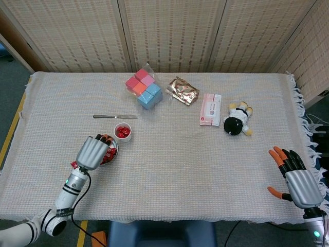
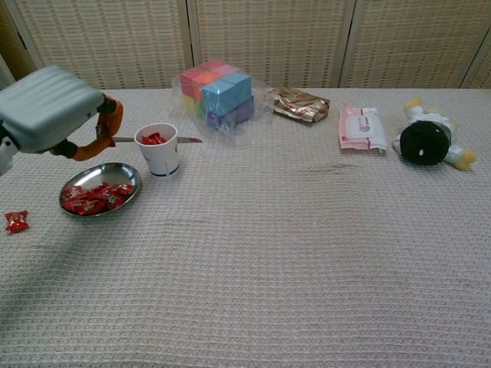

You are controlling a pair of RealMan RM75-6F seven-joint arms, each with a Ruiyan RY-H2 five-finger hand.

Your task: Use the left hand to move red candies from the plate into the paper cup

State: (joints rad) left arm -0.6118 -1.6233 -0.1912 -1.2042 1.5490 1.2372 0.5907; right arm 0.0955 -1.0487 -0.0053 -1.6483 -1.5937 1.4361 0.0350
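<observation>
Head view hides most of the plate (image 1: 114, 151) from us: the left hand (image 1: 93, 152) hangs over it at lower left of the frame, and only a sliver of rim and a few red candies (image 1: 109, 156) show past its knuckles. In the chest view the same plate (image 2: 130, 173) lies open at mid left, a shallow metal dish with its candies (image 2: 95, 197) heaped in the middle, pointing every which way so that we can read no common axis. One stray candy (image 2: 16, 221) lies on the tablecloth (image 2: 307, 253) at the far left edge, apart from the plate. The paper cup (image 2: 157, 149) stands upright just above and right of the plate, mouth up, with red pieces inside. The left hand (image 2: 54, 108) floats in the upper left, above the plate and beside the cup, its orange-tipped fingers (image 2: 110, 115) curled in; whether they pinch a candy we cannot tell. The right hand (image 1: 295, 176), partly cut off at lower right of the head view, has its fingers spread and holds nothing.
</observation>
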